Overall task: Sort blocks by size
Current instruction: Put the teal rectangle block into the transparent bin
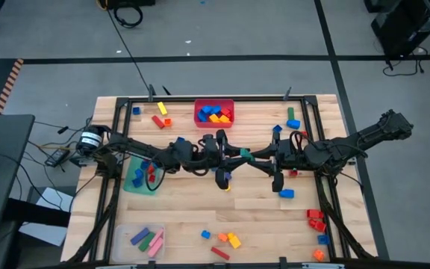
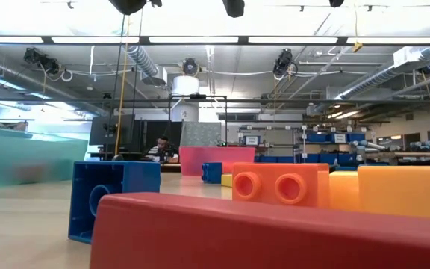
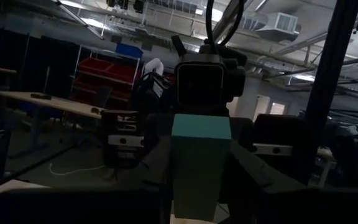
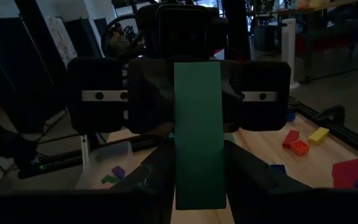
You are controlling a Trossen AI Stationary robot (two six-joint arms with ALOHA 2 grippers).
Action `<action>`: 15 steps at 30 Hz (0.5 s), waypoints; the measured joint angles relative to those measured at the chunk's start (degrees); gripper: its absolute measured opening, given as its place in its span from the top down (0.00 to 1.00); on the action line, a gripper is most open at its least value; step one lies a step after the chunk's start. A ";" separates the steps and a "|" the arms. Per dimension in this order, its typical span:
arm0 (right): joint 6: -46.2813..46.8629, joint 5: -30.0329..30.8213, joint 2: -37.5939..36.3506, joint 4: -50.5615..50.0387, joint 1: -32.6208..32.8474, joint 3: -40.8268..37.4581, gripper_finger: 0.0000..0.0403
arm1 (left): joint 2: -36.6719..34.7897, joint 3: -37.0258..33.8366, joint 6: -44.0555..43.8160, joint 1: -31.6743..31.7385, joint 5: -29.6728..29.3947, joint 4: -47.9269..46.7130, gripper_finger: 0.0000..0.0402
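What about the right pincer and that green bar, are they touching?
Touching. The right wrist view shows the green bar clamped in the right pincer, both dark fingers pressed against its sides with no gap.

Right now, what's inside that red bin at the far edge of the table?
The red bin holds a small heap of blue blocks and orange blocks. Whatever lies underneath that heap is covered and cannot be seen from above.

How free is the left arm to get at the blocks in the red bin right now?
Probably not free. The left gripper meets the right gripper mid-table with a long green block held between them, so it seems occupied. The red bin sits open behind them, unobstructed.
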 joint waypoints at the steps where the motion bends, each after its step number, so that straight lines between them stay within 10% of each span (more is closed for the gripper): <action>1: 0.02 0.00 0.00 0.00 0.00 0.00 0.71 | 0.00 0.00 -0.07 0.00 -0.02 0.00 0.74; 15: -1.27 2.73 0.00 -0.95 0.01 0.00 0.41 | 0.00 0.00 -0.72 0.11 -1.10 -0.39 0.74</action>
